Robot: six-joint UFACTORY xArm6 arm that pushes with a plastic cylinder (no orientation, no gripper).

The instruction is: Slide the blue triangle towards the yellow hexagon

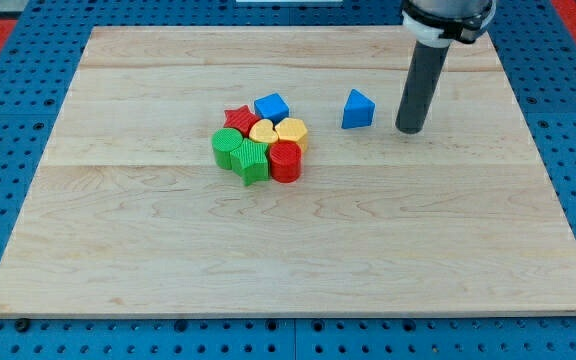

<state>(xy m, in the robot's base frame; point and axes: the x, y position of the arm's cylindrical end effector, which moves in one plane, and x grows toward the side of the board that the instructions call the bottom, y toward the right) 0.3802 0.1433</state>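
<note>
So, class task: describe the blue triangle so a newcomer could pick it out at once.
On the wooden board, look right of the central cluster of blocks. The blue triangle stands alone between that cluster and my tip. The other blue block touches the cluster; this one touches nothing.

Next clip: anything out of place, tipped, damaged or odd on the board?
Nothing stands out. The blue triangle block sits intact, alone, just left of my tip. The remaining blocks, including the yellow hexagon block, bunch together on the wooden board.
</note>
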